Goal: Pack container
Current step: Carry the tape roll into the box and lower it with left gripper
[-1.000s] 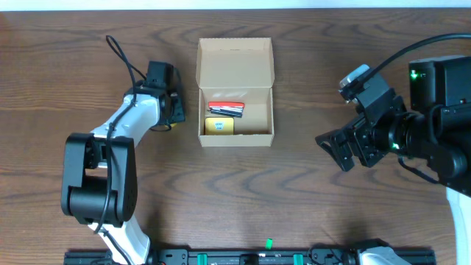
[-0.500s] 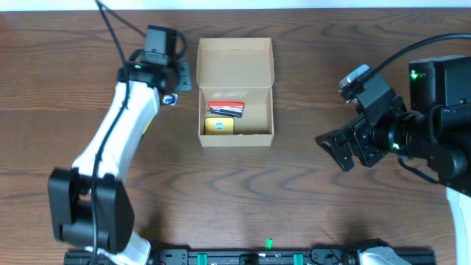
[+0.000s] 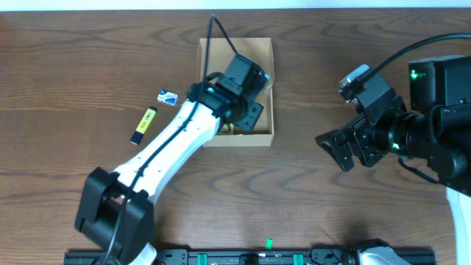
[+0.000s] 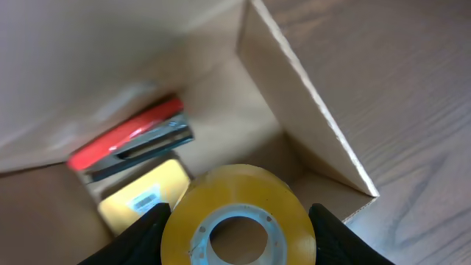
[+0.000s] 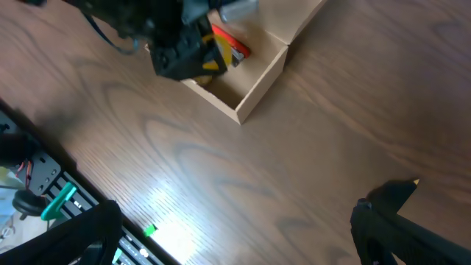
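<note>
Tape roll [image 4: 237, 221], amber w/ a pale core, shows best in the left wrist view: overhead the left arm's wrist covers it, and in the right wrist view only part of it shows, at the left fingers. The left fingers [image 4: 140, 235] sit one on each side of the roll, spread about as wide as the roll itself and pressing its outer rim, so they pinch it. The container [image 3: 254, 50] lies at the top-middle of the desk [image 3: 88, 66] w/ its flap lid laid open toward the far edge. The left fingers and the roll hang above its open top, over the near right corner, by the right wall. Left wrist view also shows what's already inside: a red-handled tool [image 4: 129, 140] w/ metal parts, and just beside it a flat yellow item [image 4: 143, 199] w/ a label, both lying lower down than the roll. Overhead alone shows a small blue-and-white item [image 3: 168, 96] and a yellow-and-black pen [image 3: 144, 125] on the desk left of the container, apart from it. The right fingers [image 5: 397, 228] are spread wide, holding nothing, over bare desk well to the right of the container; their own view has the box far off at upper left.
</note>
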Controlling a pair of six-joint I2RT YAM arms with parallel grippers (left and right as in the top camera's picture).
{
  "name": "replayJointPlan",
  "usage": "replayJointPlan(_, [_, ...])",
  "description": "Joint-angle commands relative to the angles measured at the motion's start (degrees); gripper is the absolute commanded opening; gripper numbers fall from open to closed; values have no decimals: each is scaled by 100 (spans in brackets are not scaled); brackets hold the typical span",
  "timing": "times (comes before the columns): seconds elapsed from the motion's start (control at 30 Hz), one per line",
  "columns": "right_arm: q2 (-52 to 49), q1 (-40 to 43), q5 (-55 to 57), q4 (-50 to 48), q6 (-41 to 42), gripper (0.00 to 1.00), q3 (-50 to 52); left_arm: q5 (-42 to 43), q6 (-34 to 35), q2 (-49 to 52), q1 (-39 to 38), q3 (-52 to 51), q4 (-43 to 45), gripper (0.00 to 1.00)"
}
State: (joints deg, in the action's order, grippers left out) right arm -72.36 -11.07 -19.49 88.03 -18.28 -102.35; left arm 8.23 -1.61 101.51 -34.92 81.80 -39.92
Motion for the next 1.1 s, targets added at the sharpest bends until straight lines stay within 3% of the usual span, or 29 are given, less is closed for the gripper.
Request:
replayJointPlan(0.0, [2,-22,15,7,-63,99,-9,107,-269,243,-48,85,39,6])
replayJointPlan(1.07, [2,-22,15,7,-63,99,-9,186,688,457,-42,85,546,6])
